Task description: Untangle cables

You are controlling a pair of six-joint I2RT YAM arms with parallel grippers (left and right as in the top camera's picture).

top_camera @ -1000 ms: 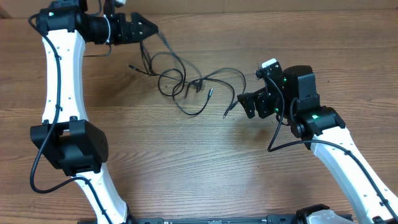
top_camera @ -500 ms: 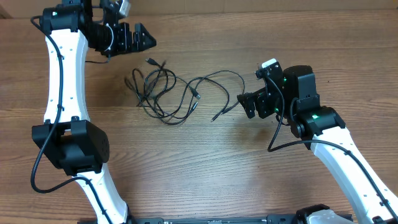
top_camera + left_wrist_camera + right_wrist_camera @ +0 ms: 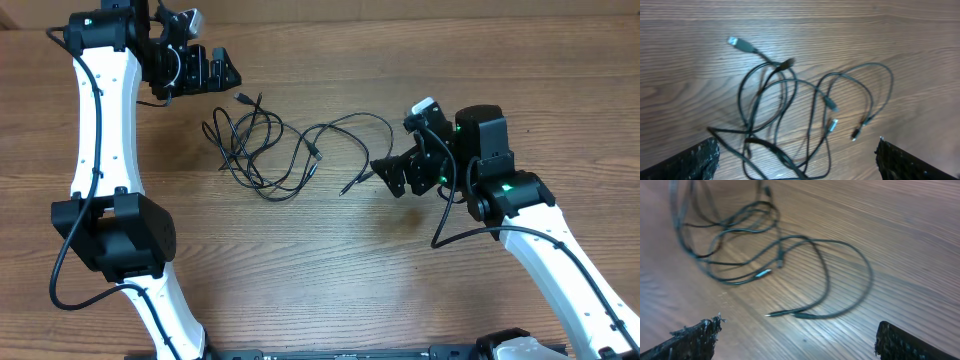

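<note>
The cables are thin black cords lying in a loose tangle on the wooden table, left of centre. One long loop reaches right and ends in a silver-tipped plug. My left gripper hovers open just up and left of the tangle, holding nothing. The left wrist view looks down on the cables between its wide-apart fingers, with a silver plug at the far end. My right gripper is open just right of the silver-tipped plug. Nothing sits between its fingers.
The bare wooden table surrounds the tangle. The left arm's white links run down the left side. The right arm comes in from the lower right. A thicker black arm cable hangs by the right wrist.
The left gripper let go of a cable it held up. The tangle dropped and settled leftward on the table. The right gripper edged left toward the silver-tipped plug.
</note>
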